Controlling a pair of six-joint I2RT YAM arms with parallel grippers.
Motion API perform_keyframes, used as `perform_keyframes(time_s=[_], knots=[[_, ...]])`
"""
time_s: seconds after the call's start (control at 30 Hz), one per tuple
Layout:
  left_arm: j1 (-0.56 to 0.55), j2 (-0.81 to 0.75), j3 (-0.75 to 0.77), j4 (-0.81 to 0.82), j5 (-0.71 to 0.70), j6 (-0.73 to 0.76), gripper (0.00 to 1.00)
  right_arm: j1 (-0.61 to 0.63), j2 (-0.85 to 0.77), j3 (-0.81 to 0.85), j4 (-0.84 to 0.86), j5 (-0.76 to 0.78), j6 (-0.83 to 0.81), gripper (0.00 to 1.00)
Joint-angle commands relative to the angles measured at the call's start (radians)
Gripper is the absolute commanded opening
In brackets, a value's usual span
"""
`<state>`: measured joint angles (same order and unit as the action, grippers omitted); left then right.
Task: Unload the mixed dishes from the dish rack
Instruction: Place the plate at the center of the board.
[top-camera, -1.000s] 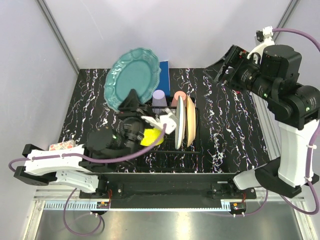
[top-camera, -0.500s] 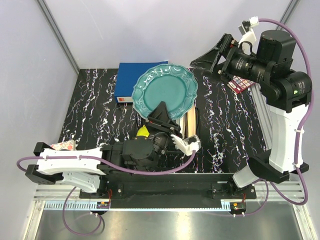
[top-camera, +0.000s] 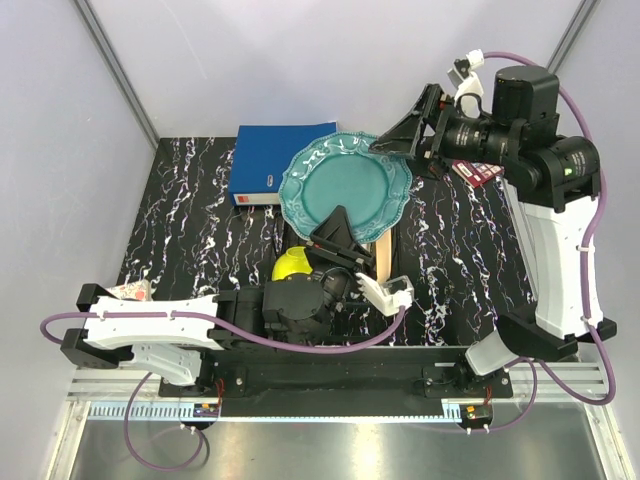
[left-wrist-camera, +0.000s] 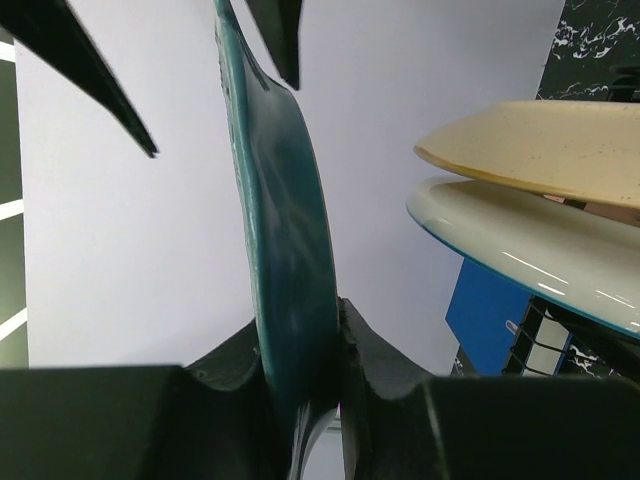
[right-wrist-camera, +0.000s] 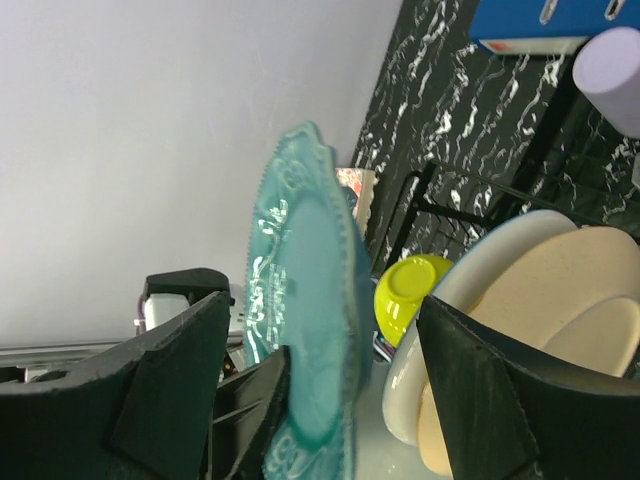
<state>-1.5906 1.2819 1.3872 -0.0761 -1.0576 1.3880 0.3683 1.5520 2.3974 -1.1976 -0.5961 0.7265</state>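
Top external: left end effector (top-camera: 337, 222) grasps teal plate (top-camera: 345, 185); right end effector (top-camera: 395, 140) released alongside

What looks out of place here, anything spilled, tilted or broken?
Nothing is spilled or visibly broken. The odd item is the blue binder, lying flat on the table just beyond the dish rack: office gear among dishes. The teal plate hangs tilted in the air only because the left gripper clamps its rim.
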Motion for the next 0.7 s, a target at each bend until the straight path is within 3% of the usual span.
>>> perform_keyframes(time_s=[0.0,0.27,0.5,0.57,0.67], knots=[[0.001,-0.019,0.101,0.145,0.015,0.059,0.00,0.003,-0.052,-0.052,-0.008,-0.027,-0.041,0.83],[-0.009,-0.007,0.111,0.156,0.038,0.068,0.00,0.014,-0.089,-0.153,-0.005,-0.054,-0.052,0.67],[-0.016,-0.012,0.073,0.171,0.085,0.069,0.00,0.015,-0.090,-0.169,0.036,-0.088,-0.047,0.59],[-0.016,-0.010,0.069,0.177,0.093,0.071,0.00,0.014,-0.083,-0.161,0.043,-0.093,-0.047,0.50],[-0.016,-0.012,0.056,0.185,0.105,0.071,0.00,0.015,-0.079,-0.164,0.046,-0.096,-0.047,0.25]])
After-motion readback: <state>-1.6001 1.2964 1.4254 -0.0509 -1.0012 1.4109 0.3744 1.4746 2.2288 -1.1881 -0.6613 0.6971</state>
